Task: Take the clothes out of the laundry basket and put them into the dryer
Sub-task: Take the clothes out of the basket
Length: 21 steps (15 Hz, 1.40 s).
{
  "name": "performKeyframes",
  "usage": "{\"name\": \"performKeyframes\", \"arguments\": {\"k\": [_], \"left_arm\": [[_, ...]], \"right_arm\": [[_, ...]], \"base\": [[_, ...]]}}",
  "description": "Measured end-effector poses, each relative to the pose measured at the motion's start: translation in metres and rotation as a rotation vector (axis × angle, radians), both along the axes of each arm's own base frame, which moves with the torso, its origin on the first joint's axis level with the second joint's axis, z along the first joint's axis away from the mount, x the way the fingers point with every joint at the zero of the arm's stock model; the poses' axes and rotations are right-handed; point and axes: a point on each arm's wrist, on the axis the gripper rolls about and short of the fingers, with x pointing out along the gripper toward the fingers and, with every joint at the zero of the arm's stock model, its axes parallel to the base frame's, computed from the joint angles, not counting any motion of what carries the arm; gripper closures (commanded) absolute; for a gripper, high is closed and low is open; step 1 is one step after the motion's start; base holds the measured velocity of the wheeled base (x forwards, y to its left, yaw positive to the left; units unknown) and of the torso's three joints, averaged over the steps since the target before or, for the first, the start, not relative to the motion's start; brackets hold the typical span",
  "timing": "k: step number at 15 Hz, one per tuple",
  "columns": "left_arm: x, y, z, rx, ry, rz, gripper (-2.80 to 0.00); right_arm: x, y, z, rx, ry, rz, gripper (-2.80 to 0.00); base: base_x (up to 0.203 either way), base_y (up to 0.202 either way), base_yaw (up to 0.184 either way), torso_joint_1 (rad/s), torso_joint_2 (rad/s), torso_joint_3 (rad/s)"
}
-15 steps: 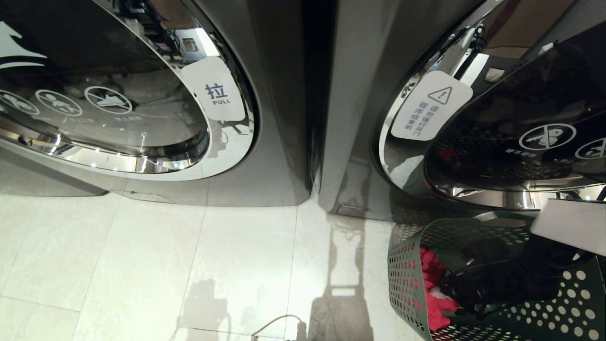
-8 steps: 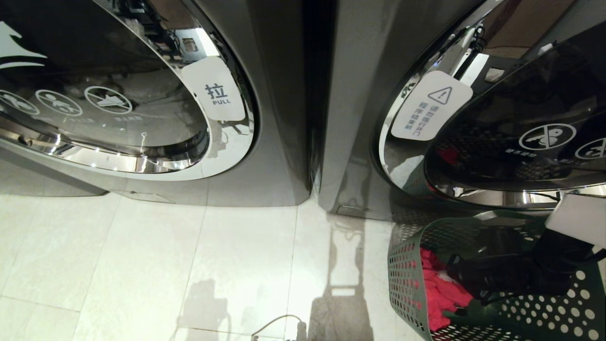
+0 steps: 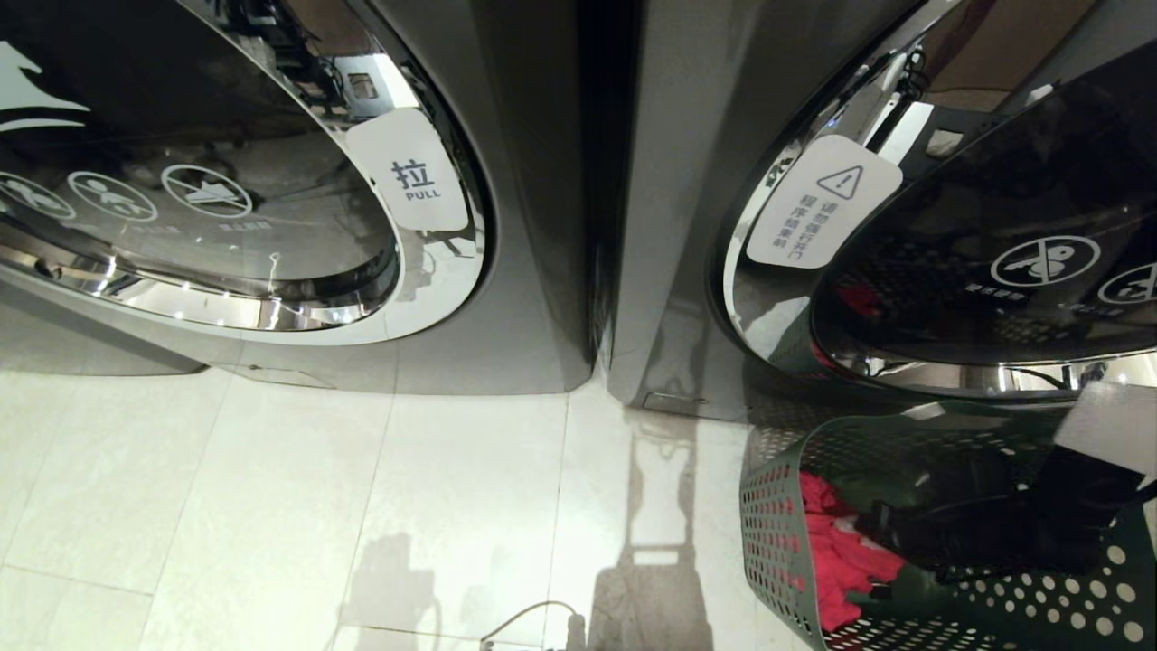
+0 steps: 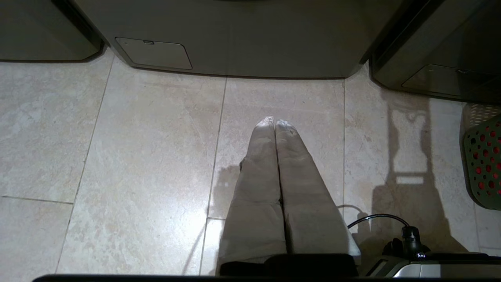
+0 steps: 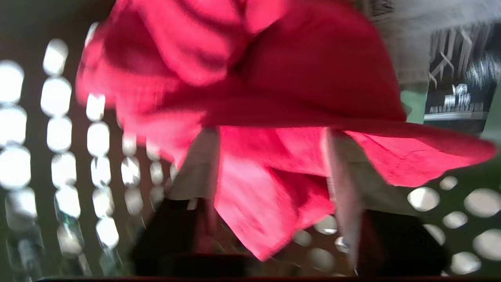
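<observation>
The green perforated laundry basket stands on the floor at the lower right, in front of the right-hand dryer. Red clothes lie inside it against its near wall. My right arm reaches down into the basket. In the right wrist view my right gripper is open, its fingers spread wide, and a fold of the red clothes hangs between them. My left gripper is shut and empty, parked above the floor tiles.
A second dryer with a PULL label stands at the left. A printed label lies deeper in the basket. A black cable loops on the tiles by my base. The basket's wall shows in the left wrist view.
My right arm has drawn back toward the right inside the basket, uncovering more of the red clothes. The basket, dryers and left arm have kept still.
</observation>
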Motion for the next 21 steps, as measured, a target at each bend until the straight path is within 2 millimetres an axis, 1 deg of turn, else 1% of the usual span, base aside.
{"name": "performKeyframes", "arguments": {"k": [2, 4, 6, 9, 12, 16, 18, 21], "left_arm": [[0.0, 0.0, 0.0, 0.0, 0.0, 0.0, 0.0], [0.0, 0.0, 0.0, 0.0, 0.0, 0.0, 0.0], [0.0, 0.0, 0.0, 0.0, 0.0, 0.0, 0.0], [0.0, 0.0, 0.0, 0.0, 0.0, 0.0, 0.0], [0.0, 0.0, 0.0, 0.0, 0.0, 0.0, 0.0], [0.0, 0.0, 0.0, 0.0, 0.0, 0.0, 0.0], [0.0, 0.0, 0.0, 0.0, 0.0, 0.0, 0.0], [0.0, 0.0, 0.0, 0.0, 0.0, 0.0, 0.0]], "right_arm": [[-0.007, -0.017, -0.002, -0.008, -0.053, 0.081, -2.8], [-0.015, -0.032, -0.003, -0.005, -0.054, 0.056, -2.8], [-0.024, -0.046, -0.007, 0.042, -0.059, 0.043, -2.8], [-0.033, -0.06, -0.02, 0.083, -0.117, 0.098, -2.8], [-0.037, -0.061, -0.036, 0.155, -0.147, 0.155, -2.8], [-0.038, -0.06, -0.051, 0.338, -0.14, 0.174, -2.8], [-0.037, -0.06, -0.058, 0.388, -0.156, 0.2, -2.8], [-0.038, -0.057, -0.071, 0.417, -0.144, 0.215, -2.8]], "base": [[0.0, 0.0, 0.0, 0.0, 0.0, 0.0], [0.0, 0.0, 0.0, 0.0, 0.0, 0.0], [0.0, 0.0, 0.0, 0.0, 0.0, 0.0], [0.0, 0.0, 0.0, 0.0, 0.0, 0.0], [0.0, 0.0, 0.0, 0.0, 0.0, 0.0], [0.0, 0.0, 0.0, 0.0, 0.0, 0.0], [0.0, 0.0, 0.0, 0.0, 0.0, 0.0], [0.0, 0.0, 0.0, 0.0, 0.0, 0.0]]}}
